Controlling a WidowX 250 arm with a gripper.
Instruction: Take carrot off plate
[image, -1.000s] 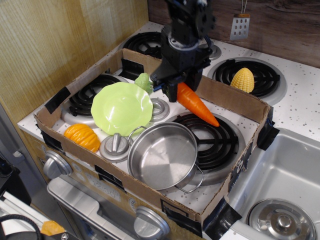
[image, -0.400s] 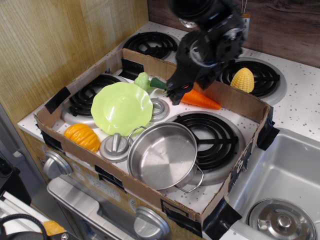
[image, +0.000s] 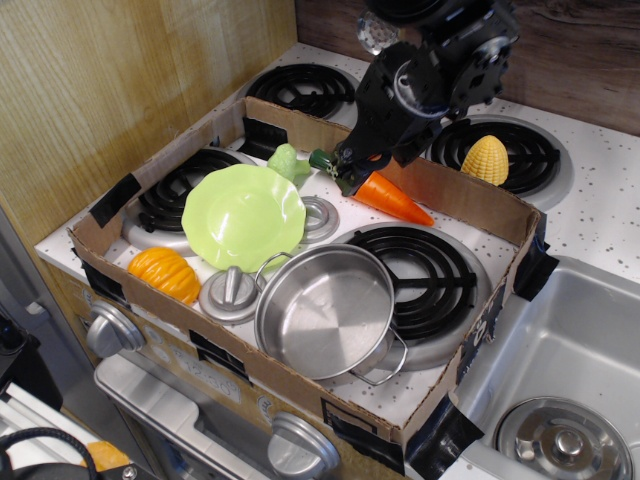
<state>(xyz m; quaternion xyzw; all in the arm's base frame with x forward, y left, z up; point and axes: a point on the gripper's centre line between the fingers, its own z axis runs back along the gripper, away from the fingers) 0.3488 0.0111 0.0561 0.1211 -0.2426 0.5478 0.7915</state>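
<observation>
The orange carrot (image: 392, 199) lies slanted at the back of the cardboard tray, right of the plate and off it. Its tip points down to the right, near the big burner (image: 420, 275). Its dark green stem end (image: 321, 160) sticks out to the left. My gripper (image: 349, 173) comes down from the black arm at the top and is closed around the carrot's thick end. The lime-green scalloped plate (image: 243, 215) sits tilted on the left burner with nothing on it.
A steel pot (image: 325, 310) stands in front of the plate, with a small metal lid (image: 230, 293) and an orange pumpkin (image: 165, 273) to its left. A yellow corn cob (image: 485, 160) lies on the back right burner. The cardboard wall (image: 470, 200) rings the tray. A sink (image: 560, 350) is at right.
The arm swung right and back. The carrot went from hanging steeply by the plate's right edge to lying slanted near the back wall, still in the gripper.
</observation>
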